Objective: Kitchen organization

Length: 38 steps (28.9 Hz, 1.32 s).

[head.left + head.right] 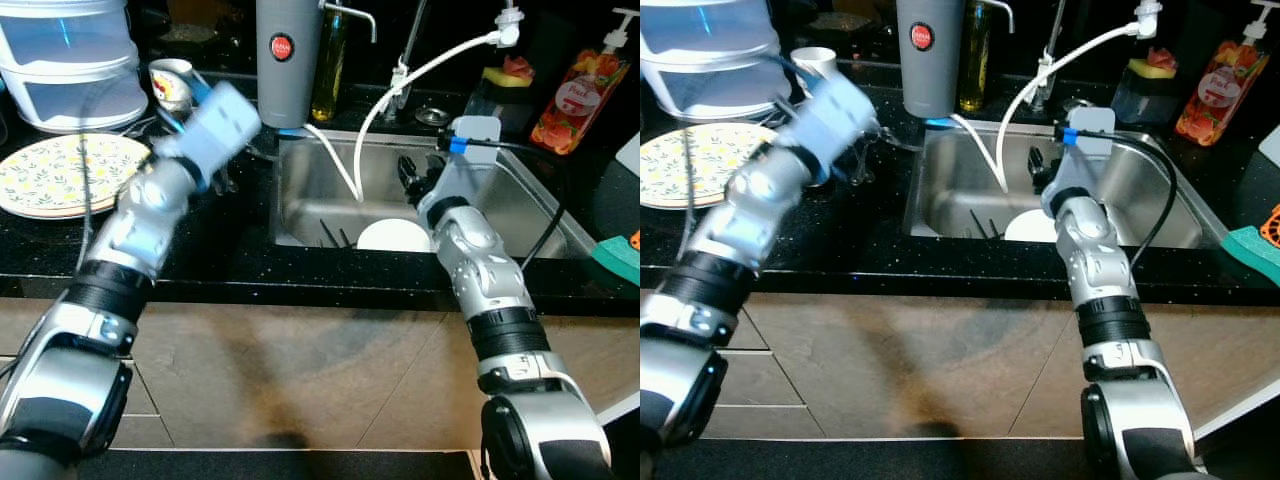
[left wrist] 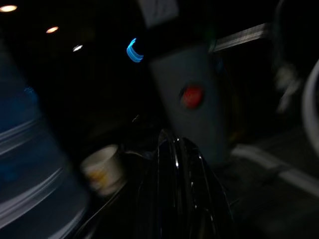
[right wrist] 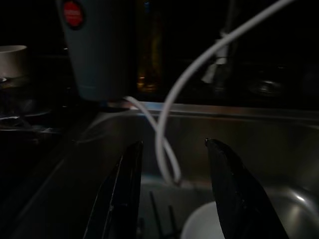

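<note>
A white plate [image 1: 393, 236] lies at the bottom of the steel sink [image 1: 520, 205], beside some dark utensils [image 1: 330, 232]. My right gripper [image 1: 410, 175] hangs open over the sink just above that plate, with nothing between its fingers [image 3: 124, 189]. My left arm is blurred over the black counter at the sink's left edge. Its gripper [image 1: 862, 160] points roughly level and back, and its fingers [image 2: 179, 189] look pressed together and empty. A yellow-patterned plate [image 1: 60, 170] rests on the counter at far left, with a small cup [image 1: 170, 82] behind it.
A grey canister with a red button [image 1: 286, 60] and an oil bottle [image 1: 330, 65] stand behind the sink. A white hose [image 1: 400, 85] curves down into the basin. Clear stacked containers [image 1: 70, 60] sit back left; a red soap bottle [image 1: 580, 100] and sponge [image 1: 505, 75] back right.
</note>
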Motion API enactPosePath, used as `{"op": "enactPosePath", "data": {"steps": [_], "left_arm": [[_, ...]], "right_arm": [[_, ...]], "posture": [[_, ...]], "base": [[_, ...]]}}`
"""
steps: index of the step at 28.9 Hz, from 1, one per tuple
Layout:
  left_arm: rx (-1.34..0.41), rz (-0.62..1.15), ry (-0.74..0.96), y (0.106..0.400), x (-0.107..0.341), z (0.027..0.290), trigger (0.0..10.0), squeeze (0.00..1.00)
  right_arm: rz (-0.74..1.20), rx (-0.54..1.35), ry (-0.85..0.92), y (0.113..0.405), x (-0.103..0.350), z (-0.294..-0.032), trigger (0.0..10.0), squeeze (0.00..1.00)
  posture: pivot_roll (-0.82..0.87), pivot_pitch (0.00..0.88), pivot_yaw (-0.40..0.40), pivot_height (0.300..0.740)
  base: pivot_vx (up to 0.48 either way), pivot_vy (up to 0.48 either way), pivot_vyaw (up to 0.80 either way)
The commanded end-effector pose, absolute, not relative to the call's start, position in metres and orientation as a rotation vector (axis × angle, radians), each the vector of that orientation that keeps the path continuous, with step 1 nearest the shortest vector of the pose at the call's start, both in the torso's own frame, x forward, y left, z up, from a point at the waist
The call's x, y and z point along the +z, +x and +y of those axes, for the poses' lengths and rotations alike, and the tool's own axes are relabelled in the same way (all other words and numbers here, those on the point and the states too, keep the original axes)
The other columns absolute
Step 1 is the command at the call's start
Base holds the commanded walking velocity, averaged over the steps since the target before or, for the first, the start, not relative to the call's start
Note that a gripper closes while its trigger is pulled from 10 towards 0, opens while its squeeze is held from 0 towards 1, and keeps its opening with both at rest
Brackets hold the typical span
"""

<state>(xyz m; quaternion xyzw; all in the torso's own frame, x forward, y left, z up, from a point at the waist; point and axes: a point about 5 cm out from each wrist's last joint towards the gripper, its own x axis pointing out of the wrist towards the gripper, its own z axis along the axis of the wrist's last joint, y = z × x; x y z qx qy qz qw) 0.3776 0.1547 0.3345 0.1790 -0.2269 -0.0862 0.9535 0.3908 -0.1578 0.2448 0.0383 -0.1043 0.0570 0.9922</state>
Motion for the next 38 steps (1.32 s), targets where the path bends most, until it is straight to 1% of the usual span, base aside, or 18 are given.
{"op": "enactPosePath", "data": {"steps": [1,6,8,9,10,12,14,17,19,20,22,23,24,25,26,28,33,38], "left_arm": [[-0.235,-0.447,0.294,0.376,0.334,0.148,10.0,0.00],[-0.266,-0.488,0.219,0.370,0.339,0.143,10.0,0.00],[-0.375,-0.539,0.113,0.360,0.344,0.131,10.0,0.00],[-0.460,-0.557,0.043,0.353,0.346,0.125,10.0,0.00],[-0.460,-0.557,0.043,0.353,0.346,0.125,10.0,0.00],[-0.586,-0.579,-0.054,0.344,0.348,0.116,10.0,0.00],[-0.586,-0.579,-0.054,0.344,0.348,0.116,10.0,0.00],[-0.731,-0.554,-0.176,0.333,0.345,0.108,10.0,0.00],[-0.795,-0.541,-0.221,0.327,0.342,0.104,10.0,0.00],[-0.840,-0.518,-0.253,0.324,0.339,0.100,10.0,0.00],[-0.877,-0.474,-0.295,0.323,0.333,0.097,10.0,0.00],[-0.882,-0.456,-0.314,0.324,0.332,0.096,10.0,0.00],[-0.898,-0.440,-0.344,0.324,0.331,0.096,10.0,0.00],[-0.898,-0.440,-0.344,0.324,0.331,0.096,10.0,0.00],[-0.940,-0.414,-0.406,0.323,0.330,0.094,10.0,0.00],[-1.012,-0.361,-0.449,0.319,0.326,0.089,10.0,0.00],[-1.052,-0.287,-0.415,0.316,0.315,0.082,10.0,0.00],[-1.064,-0.265,-0.467,0.317,0.315,0.085,10.0,0.00]], "right_arm": [[-0.220,0.112,0.081,0.391,0.249,-0.159,10.0,0.00],[-0.265,0.148,0.089,0.389,0.258,-0.156,10.0,0.00],[-0.302,0.235,0.274,0.384,0.268,-0.153,10.0,0.00],[-0.328,0.282,0.421,0.381,0.274,-0.154,10.0,0.00],[-0.328,0.282,0.421,0.381,0.274,-0.154,10.0,0.00],[-0.358,0.335,0.576,0.378,0.282,-0.158,10.0,0.00],[-0.358,0.335,0.576,0.378,0.282,-0.158,10.0,0.00],[-0.377,0.410,0.642,0.373,0.289,-0.156,10.0,0.00],[-0.403,0.423,0.572,0.369,0.292,-0.152,10.0,0.00],[-0.438,0.390,0.376,0.365,0.295,-0.147,10.0,0.00],[-0.497,0.271,-0.124,0.361,0.292,-0.137,10.0,0.00],[-0.516,0.226,-0.303,0.361,0.288,-0.135,10.0,0.00],[-0.535,0.181,-0.453,0.361,0.285,-0.133,10.0,0.00],[-0.535,0.181,-0.453,0.361,0.285,-0.133,10.0,0.00],[-0.592,0.127,-0.644,0.359,0.282,-0.131,10.0,0.00],[-0.631,0.096,-0.753,0.356,0.282,-0.131,10.0,0.00],[-0.645,0.045,-0.843,0.355,0.280,-0.138,10.0,0.00],[-0.675,0.040,-0.874,0.351,0.284,-0.140,10.0,0.00]], "posture": [[0.05,0.000,-0.081,0.740],[0.05,0.000,-0.085,0.740],[0.05,0.000,-0.094,0.740],[0.05,0.000,-0.095,0.740],[0.05,0.000,-0.095,0.740],[0.05,0.000,-0.095,0.740],[0.05,0.000,-0.095,0.740],[0.05,0.000,-0.092,0.740],[0.04,0.000,-0.087,0.740],[0.04,0.000,-0.076,0.740],[0.04,0.000,-0.070,0.740],[0.04,0.000,-0.070,0.740],[0.03,0.000,-0.071,0.740],[0.03,0.000,-0.071,0.740],[0.03,0.000,-0.067,0.740],[0.03,0.000,-0.063,0.740],[0.02,0.000,-0.060,0.740],[0.02,0.000,-0.052,0.740]], "base": [[0.000,0.000,0.00],[0.000,0.000,0.00],[0.000,0.000,0.00],[0.000,0.000,0.00],[0.000,0.000,0.00],[0.000,0.000,0.00],[0.000,0.000,0.00],[0.000,0.000,0.00],[0.000,0.000,0.00],[0.000,0.000,0.00],[0.000,0.000,0.00],[0.000,0.000,0.00],[0.000,0.000,0.00],[0.000,0.000,0.00],[0.000,0.000,0.00],[0.000,0.000,0.00],[0.000,0.000,0.00],[0.000,0.000,0.00]]}}
